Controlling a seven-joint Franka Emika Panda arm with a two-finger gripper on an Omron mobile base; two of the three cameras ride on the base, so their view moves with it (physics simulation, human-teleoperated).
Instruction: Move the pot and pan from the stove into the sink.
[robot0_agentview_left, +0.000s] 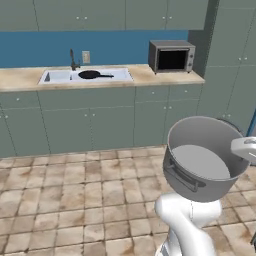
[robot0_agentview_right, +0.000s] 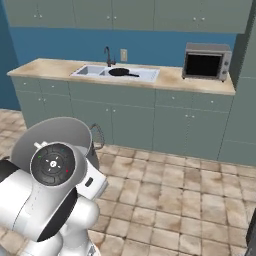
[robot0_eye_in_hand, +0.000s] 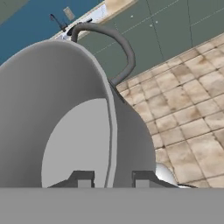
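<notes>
The silver-grey pot (robot0_agentview_left: 200, 160) hangs tilted in mid-air above the tiled floor, well away from the counter, with its pale inside facing the left base camera. In the hand view my gripper (robot0_eye_in_hand: 113, 179) is shut on the pot's (robot0_eye_in_hand: 57, 109) rim, one fingertip inside the wall and one outside. From the right base the pot (robot0_agentview_right: 60, 131) sits partly behind my arm. The black pan (robot0_agentview_left: 90, 75) (robot0_agentview_right: 119, 72) lies in the white sink (robot0_agentview_left: 120, 76) (robot0_agentview_right: 90, 71), its handle pointing right. The stove is out of view.
A dark faucet (robot0_agentview_left: 73, 60) stands behind the sink. A steel microwave (robot0_agentview_left: 171, 56) (robot0_agentview_right: 206, 61) sits on the beige counter to the sink's right. Grey-green cabinets run below and above; tall cabinets stand at the right. Open tiled floor lies between me and the counter.
</notes>
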